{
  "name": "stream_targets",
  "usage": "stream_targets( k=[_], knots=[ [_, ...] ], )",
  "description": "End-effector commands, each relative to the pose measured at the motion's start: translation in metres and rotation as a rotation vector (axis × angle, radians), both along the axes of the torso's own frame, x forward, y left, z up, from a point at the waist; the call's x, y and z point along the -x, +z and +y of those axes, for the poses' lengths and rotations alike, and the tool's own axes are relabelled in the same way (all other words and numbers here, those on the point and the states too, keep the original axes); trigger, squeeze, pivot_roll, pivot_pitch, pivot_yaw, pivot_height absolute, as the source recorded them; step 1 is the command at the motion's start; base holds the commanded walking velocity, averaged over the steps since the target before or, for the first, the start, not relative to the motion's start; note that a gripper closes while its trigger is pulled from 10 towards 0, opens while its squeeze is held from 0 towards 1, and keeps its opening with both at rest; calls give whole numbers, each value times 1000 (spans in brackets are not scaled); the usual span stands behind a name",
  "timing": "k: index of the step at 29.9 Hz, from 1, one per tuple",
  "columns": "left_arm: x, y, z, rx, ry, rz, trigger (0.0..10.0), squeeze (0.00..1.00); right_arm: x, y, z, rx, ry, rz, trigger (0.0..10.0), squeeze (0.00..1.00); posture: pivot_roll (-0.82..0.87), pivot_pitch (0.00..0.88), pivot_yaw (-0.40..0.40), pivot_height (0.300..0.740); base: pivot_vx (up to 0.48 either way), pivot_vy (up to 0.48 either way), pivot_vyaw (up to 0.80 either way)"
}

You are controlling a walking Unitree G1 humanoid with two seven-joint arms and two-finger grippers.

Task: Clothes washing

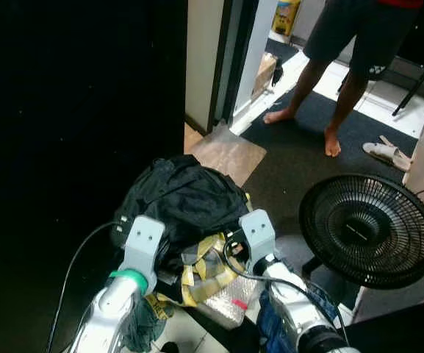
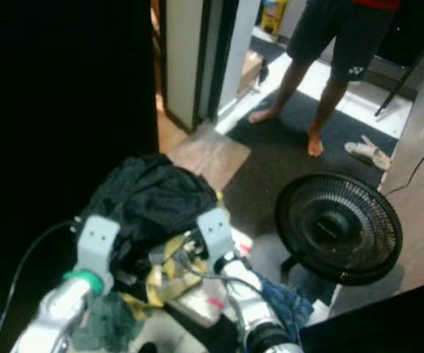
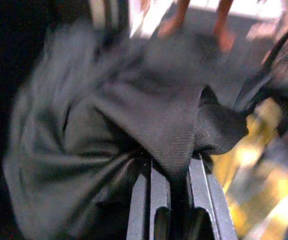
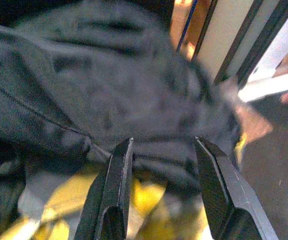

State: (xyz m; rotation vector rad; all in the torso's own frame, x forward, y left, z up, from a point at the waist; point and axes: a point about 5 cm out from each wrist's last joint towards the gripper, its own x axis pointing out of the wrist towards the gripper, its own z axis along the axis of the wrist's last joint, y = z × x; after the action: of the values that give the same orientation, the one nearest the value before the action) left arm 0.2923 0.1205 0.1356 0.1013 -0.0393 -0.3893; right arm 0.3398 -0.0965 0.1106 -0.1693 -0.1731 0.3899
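Pinching a fold of the black garment (image 3: 148,120), the left gripper (image 3: 176,172) has its two fingers (image 3: 151,200) clenched on the cloth, presumably to lift it off the laundry heap. The right gripper (image 4: 161,165) hovers against the same garment with its fingers (image 4: 111,190) spread and nothing between them, probably ready to gather a second fold. Beneath the garment lies a yellow-and-grey checked cloth (image 1: 204,268), with blue denim (image 1: 270,327) beside it. Beyond the garment stand a black floor fan (image 1: 368,228), a person's bare legs (image 1: 322,95) and a sandal (image 1: 388,153). A small white logo marks the person's shorts (image 2: 355,71); the fan hub's lettering is too small to read.
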Motion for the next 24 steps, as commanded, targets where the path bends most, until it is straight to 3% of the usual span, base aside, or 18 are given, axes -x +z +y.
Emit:
stream_targets(
  k=[1,2,5,7,12,13,14,20,24],
  knots=[
    [8,4,-6,11,-41,5,10000,0,4,3,-6,-33,-6,-15,10000,0,70,182,-1,740,0,0,0],
    [17,15,-8,-14,-88,-22,10000,0,8,18,-6,-67,21,-74,10000,0,62,165,3,740,0,0,0],
    [24,13,-7,-67,-109,-6,10000,0,13,22,-6,-76,47,-92,10000,0,58,156,7,740,0,0,0],
    [34,10,-1,-114,-124,3,10000,0,28,23,-4,-88,131,-83,10000,0,53,141,15,740,0,0,0],
    [38,11,2,-118,-124,16,10000,0,38,18,-6,-78,175,-56,10000,0,49,134,15,740,0,0,0],
    [37,12,1,-117,-125,17,10000,0,37,9,-11,-61,155,-28,10000,341,47,131,15,740,0,0,0],
    [35,13,-2,-117,-128,16,10000,0,37,1,-16,-53,139,5,10000,1000,47,128,16,740,0,0,0],
    [33,18,-7,-115,-135,14,10000,0,38,-13,-33,5,94,65,10000,1000,44,131,15,740,0,0,0],
    [34,21,-7,-115,-137,21,10000,0,40,-19,-50,148,88,86,10000,1000,46,140,17,740,0,0,0]
  ],
)
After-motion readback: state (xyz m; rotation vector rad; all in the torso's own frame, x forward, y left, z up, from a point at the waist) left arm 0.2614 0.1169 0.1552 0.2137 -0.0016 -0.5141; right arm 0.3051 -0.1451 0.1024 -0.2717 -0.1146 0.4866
